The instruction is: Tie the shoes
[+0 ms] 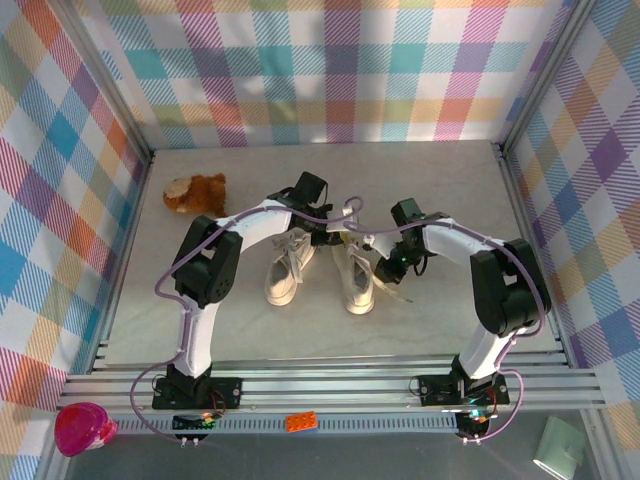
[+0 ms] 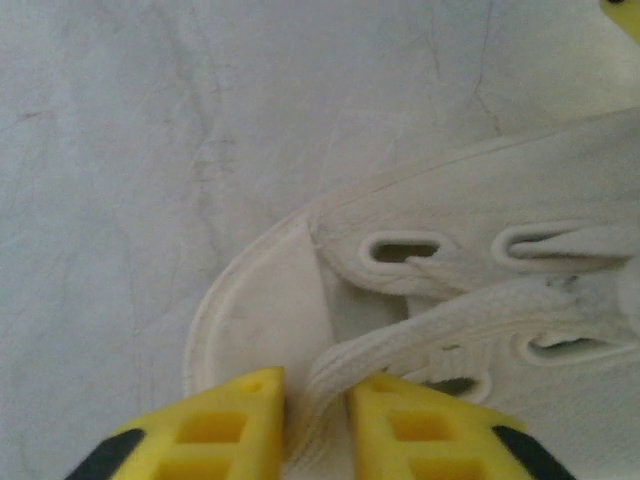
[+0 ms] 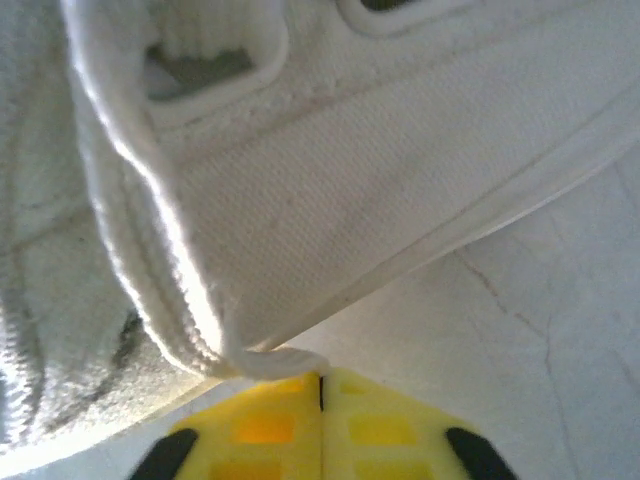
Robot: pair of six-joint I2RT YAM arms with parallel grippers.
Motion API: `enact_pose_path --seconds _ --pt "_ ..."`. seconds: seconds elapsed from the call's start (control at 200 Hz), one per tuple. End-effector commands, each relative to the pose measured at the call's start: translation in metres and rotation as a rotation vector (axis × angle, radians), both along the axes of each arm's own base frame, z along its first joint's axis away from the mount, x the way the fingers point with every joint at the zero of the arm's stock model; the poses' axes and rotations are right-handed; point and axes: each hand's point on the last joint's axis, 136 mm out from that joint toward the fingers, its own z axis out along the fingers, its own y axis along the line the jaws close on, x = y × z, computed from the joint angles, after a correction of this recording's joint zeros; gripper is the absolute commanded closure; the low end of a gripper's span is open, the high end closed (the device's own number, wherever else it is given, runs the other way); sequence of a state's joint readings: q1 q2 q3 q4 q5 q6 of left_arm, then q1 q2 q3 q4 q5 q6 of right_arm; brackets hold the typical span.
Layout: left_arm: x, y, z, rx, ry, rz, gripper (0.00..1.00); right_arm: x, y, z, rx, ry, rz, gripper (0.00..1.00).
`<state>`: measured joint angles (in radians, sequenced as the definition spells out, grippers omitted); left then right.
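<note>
The shoes (image 1: 285, 272) are matt cream canvas with a coarse weave, and the laces (image 2: 420, 335) are flat braided cloth. The table (image 1: 200, 300) is matt, stone-look, finely veined. The fingers (image 2: 225, 425) are smooth yellow plastic. The toy (image 1: 195, 192) at 10 o'clock is shaggy plush. The frame (image 1: 340, 385) at 6 o'clock is ribbed metal.

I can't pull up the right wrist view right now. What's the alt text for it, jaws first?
The right gripper has its yellow jaws shut, apparently pinching a white flat lace that loops down from the cream canvas sneaker lying above it, with grey marbled tabletop at right.
</note>
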<state>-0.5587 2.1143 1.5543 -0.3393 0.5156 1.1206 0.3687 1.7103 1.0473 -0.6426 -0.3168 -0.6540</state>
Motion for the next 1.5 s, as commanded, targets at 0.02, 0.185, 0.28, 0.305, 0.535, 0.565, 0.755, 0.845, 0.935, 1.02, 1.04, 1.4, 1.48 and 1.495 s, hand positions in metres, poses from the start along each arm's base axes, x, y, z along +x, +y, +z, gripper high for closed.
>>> enact_pose_path --seconds 0.02,0.185,0.28,0.305,0.535,0.565,0.755,0.845,0.935,1.02,1.04,1.4,1.48,1.495 --pt "-0.02 0.003 -0.004 0.019 0.033 -0.035 0.94 0.002 0.005 0.018 0.041 -0.085 0.009 1.0" --pt "-0.014 0.012 0.021 -0.013 -0.002 -0.002 1.0 0.003 -0.007 0.033 0.014 -0.17 -0.036 1.0" --pt "-0.014 0.015 0.034 -0.036 -0.008 0.008 1.0 0.003 -0.014 0.035 -0.013 -0.199 -0.066 1.0" --pt "-0.015 0.016 0.037 -0.04 -0.008 0.009 1.0 0.003 -0.017 0.035 -0.026 -0.206 -0.075 1.0" --pt "-0.03 0.029 0.054 -0.041 0.048 0.095 1.0 0.023 -0.053 0.043 -0.203 -0.308 -0.225 1.0" --pt "-0.033 0.033 0.054 -0.036 0.058 0.114 1.0 0.025 -0.058 0.045 -0.222 -0.323 -0.241 1.0" --pt "-0.058 0.055 0.055 -0.021 0.058 0.169 1.0 0.029 -0.069 0.057 -0.258 -0.379 -0.293 1.0" --pt "-0.065 0.064 0.052 0.004 0.065 0.185 1.0 0.027 -0.069 0.056 -0.26 -0.367 -0.295 1.0" --pt "-0.071 0.071 0.05 0.03 0.089 0.218 1.0 0.029 -0.07 0.057 -0.261 -0.365 -0.306 1.0" --pt "-0.072 0.081 0.051 0.05 0.099 0.28 1.0 0.029 -0.074 0.058 -0.289 -0.362 -0.319 1.0" --pt "-0.073 0.083 0.051 0.052 0.095 0.289 1.0 0.029 -0.076 0.057 -0.298 -0.358 -0.323 1.0" --pt "-0.086 0.121 0.032 0.153 0.144 0.505 1.0 0.02 -0.129 0.045 -0.461 -0.239 -0.527 1.0" --pt "-0.088 0.128 0.027 0.181 0.167 0.542 1.0 0.016 -0.138 0.044 -0.478 -0.208 -0.571 1.0" --pt "-0.088 0.129 0.027 0.183 0.169 0.546 1.0 0.015 -0.139 0.043 -0.482 -0.202 -0.578 1.0"
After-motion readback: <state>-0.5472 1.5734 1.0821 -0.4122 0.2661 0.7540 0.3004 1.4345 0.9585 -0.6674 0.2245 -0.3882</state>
